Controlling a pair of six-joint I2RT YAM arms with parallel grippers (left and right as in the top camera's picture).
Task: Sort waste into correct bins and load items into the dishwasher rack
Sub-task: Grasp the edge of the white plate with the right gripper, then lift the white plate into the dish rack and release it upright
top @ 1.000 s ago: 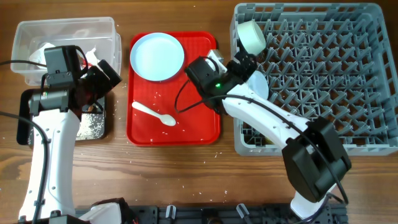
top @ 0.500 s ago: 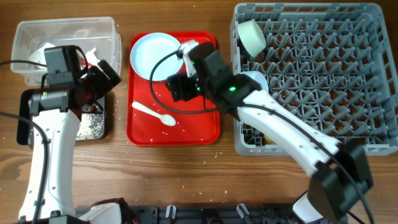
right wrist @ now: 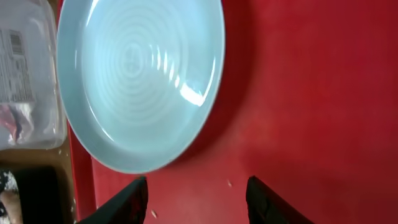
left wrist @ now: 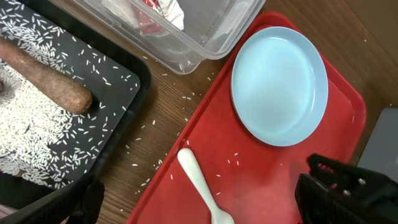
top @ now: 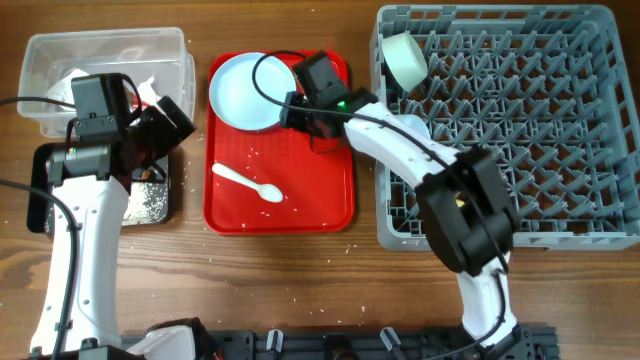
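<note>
The pale-blue plate [top: 250,90] lies at the back of the red tray [top: 320,200], with the white spoon [top: 248,182] in front of it. My right gripper [top: 298,108] is open and empty, low over the tray by the plate's right edge; in the right wrist view its fingers [right wrist: 196,193] straddle bare tray just off the plate [right wrist: 143,81]. My left gripper [top: 160,120] is open and empty, hovering between the clear tub [top: 100,45] and the black tray [top: 160,205]. The pale-green bowl [top: 403,58] stands in the grey rack [top: 520,130]. A pale-blue bowl [top: 418,127] there is partly hidden by my right arm.
The left wrist view shows the black tray [left wrist: 124,106] holding rice grains and a brown carrot-like scrap [left wrist: 50,81]. The clear tub [left wrist: 205,31] holds a red-and-white wrapper [left wrist: 158,12]. Crumpled white paper [top: 75,80] is in the tub. Rice grains are scattered on the table and the red tray.
My right arm has swung left from the pale-green bowl in the rack to the red tray beside the plate. The left arm has not moved.
</note>
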